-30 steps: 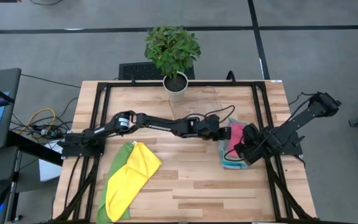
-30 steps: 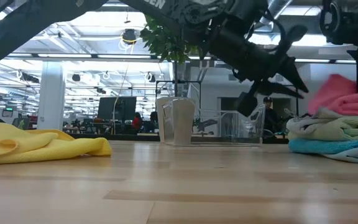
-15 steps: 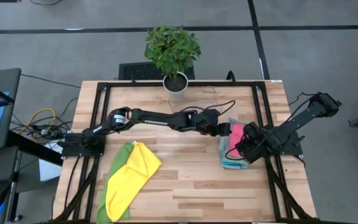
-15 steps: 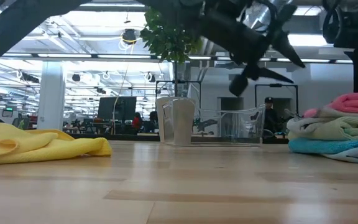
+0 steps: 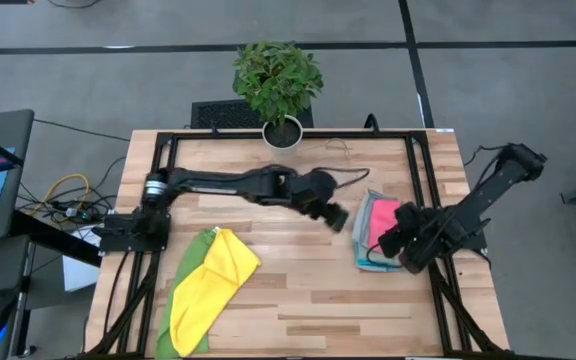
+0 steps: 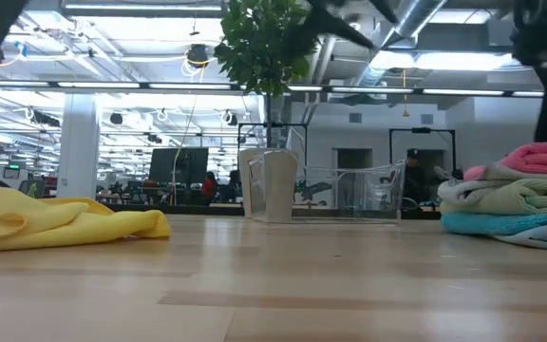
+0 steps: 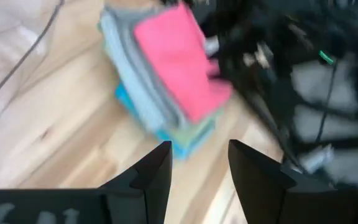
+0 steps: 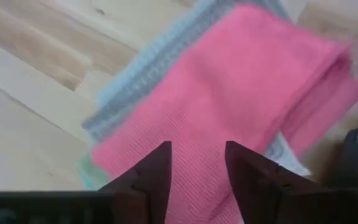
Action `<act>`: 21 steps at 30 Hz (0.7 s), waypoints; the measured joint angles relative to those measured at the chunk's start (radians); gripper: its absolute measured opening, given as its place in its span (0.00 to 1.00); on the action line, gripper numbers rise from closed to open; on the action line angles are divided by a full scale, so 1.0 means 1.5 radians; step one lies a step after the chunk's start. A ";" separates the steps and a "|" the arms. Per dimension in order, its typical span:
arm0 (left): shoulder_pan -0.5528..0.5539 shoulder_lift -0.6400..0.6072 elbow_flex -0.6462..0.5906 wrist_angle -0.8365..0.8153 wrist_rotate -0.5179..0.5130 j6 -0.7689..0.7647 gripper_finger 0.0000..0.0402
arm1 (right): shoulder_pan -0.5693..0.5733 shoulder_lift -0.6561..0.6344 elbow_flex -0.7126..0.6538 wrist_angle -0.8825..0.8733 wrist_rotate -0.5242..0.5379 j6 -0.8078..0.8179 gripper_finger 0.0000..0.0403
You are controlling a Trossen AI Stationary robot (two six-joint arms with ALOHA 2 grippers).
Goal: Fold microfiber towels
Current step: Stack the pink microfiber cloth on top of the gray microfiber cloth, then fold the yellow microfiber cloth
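Item, unfolded yellow towel (image 5: 211,288): your empty, parted left gripper (image 5: 336,217) is nearer it than your parted right gripper (image 5: 396,243) over the folded stack (image 5: 376,232).

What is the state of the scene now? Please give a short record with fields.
folded stack: pink towel on top of grey and blue ones, table's right side
unfolded towels: yellow towel over green towel, front left
left gripper: open, empty, beside the stack
right gripper: open, empty, above the stack
plant: far edge
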 joint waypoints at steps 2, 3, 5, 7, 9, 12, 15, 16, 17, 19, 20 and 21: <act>-0.022 -0.031 0.000 -0.069 -0.003 0.018 0.37 | 0.015 0.016 -0.024 0.020 -0.004 0.028 0.42; -0.036 -0.044 0.000 -0.103 -0.010 0.021 0.37 | 0.020 0.022 -0.034 0.031 -0.006 0.032 0.40; -0.072 -0.067 0.000 -0.163 -0.032 0.024 0.37 | 0.021 0.036 -0.053 0.058 -0.014 0.029 0.38; -0.119 -0.078 0.000 -0.222 -0.072 0.006 0.37 | 0.014 0.048 -0.064 0.082 -0.021 0.019 0.37; -0.169 -0.079 -0.015 -0.255 -0.109 -0.038 0.37 | 0.002 0.060 -0.071 0.109 -0.031 0.003 0.36; -0.241 -0.075 -0.052 -0.280 -0.113 -0.117 0.37 | -0.010 0.055 -0.060 0.124 -0.035 -0.032 0.36; -0.303 -0.076 -0.098 -0.285 -0.113 -0.218 0.37 | -0.019 0.033 -0.019 0.106 -0.024 -0.067 0.37; -0.323 -0.078 -0.113 -0.297 -0.119 -0.253 0.37 | -0.022 0.026 -0.003 0.097 -0.017 -0.080 0.37; -0.340 -0.081 -0.127 -0.307 -0.129 -0.291 0.37 | -0.027 0.021 0.012 0.091 -0.011 -0.095 0.38; -0.370 -0.091 -0.151 -0.334 -0.146 -0.377 0.38 | -0.038 0.011 0.043 0.096 0.001 -0.127 0.39; -0.385 -0.098 -0.166 -0.355 -0.158 -0.417 0.39 | -0.045 0.009 0.056 0.103 0.004 -0.145 0.40; -0.397 -0.106 -0.179 -0.380 -0.165 -0.461 0.40 | -0.054 0.009 0.068 0.116 0.005 -0.167 0.42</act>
